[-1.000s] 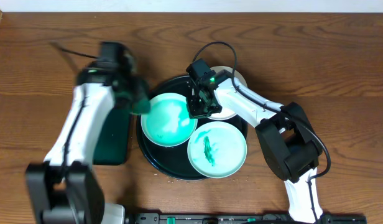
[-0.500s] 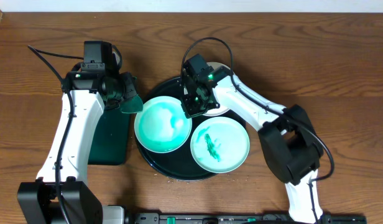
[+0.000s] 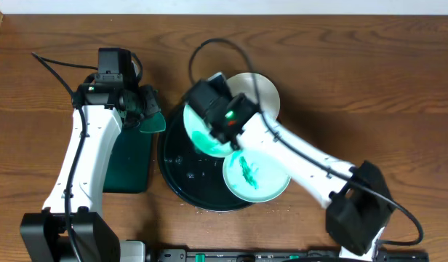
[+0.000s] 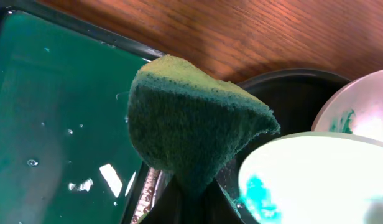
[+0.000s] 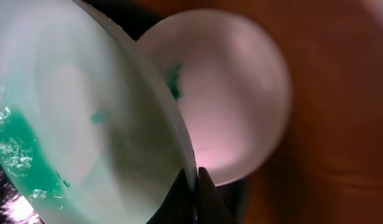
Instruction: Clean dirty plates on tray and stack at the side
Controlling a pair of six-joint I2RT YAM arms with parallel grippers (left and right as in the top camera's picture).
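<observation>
Brown wood-grain table [image 3: 369, 65] fills the overhead view, with a thin pale wall strip [image 3: 224, 6] along the top edge. Large round glossy black tray [image 3: 177, 175] sits centre frame, water droplets on its bare left floor. Dark green rectangular tray [image 3: 129, 167] lies just left of it, also beaded with water in the left wrist view. White left arm [image 3: 86, 160] runs up the left side; white right arm [image 3: 304, 164] crosses diagonally from lower right over the black tray. Smeared mint-green plate [image 3: 257, 175] lies flat at the black tray's lower right, dark green streak in its middle. Tilted mint-green plate [image 3: 202, 138] is over the black tray's upper middle, teal wet film on its face; right gripper [image 5: 196, 186] has its fingers pinched onto the rim. White plate [image 3: 257, 91] is at upper right, overlapping the black tray's rim and the table, with a small green mark near its edge. Left gripper [image 4: 185, 199] is clamped on a folded dark green sponge [image 4: 191, 118], over the gap between the two trays and just beside the tilted plate's edge; contact unclear. Open wood: wide band right of the black tray, upper left corner, lower left.
</observation>
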